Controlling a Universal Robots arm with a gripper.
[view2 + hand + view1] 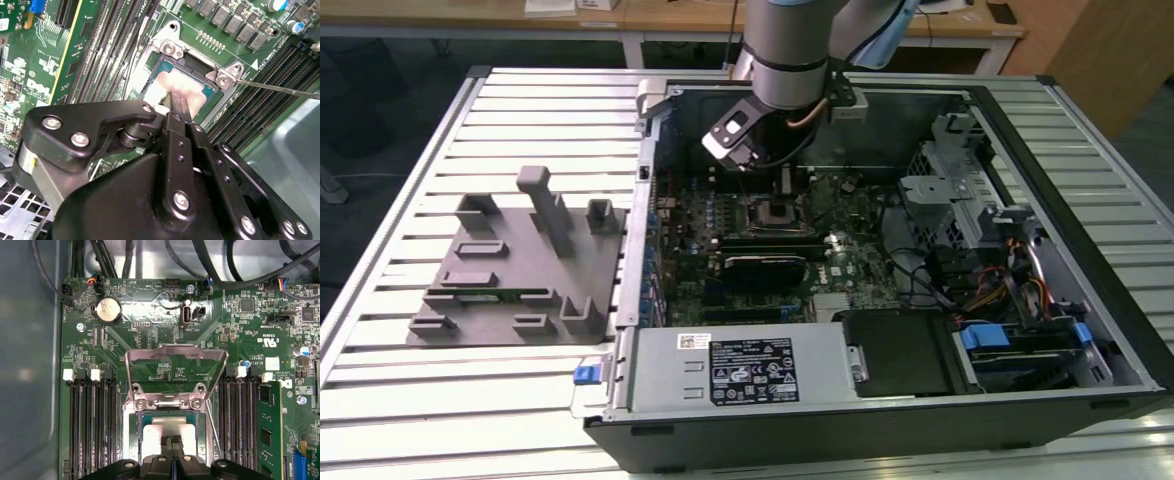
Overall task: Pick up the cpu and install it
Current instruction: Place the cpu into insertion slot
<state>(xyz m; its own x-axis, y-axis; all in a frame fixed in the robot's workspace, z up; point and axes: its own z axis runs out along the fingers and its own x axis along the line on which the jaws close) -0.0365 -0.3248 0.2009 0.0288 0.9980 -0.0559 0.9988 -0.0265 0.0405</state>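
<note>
The cpu [150,432], a flat square chip with a pale silver lid, lies in the open socket on the green motherboard [150,320]; the second wrist view shows the cpu [165,82] inside the socket frame. My gripper [172,439] stands straight over it, its two narrow black fingers pressed together with their tips at the middle of the lid. The same gripper [176,97] reaches the lid in the second wrist view. In the exterior view the gripper [782,195] reaches down into the computer case [1067,330] over the socket.
The socket's metal load plate [175,360] stands raised behind the chip, and its thin lever [275,87] sticks out sideways. Memory slots [90,425] flank the socket, one holding a green stick [270,430]. A grey tray [494,280] lies on the slatted table at the exterior view's left.
</note>
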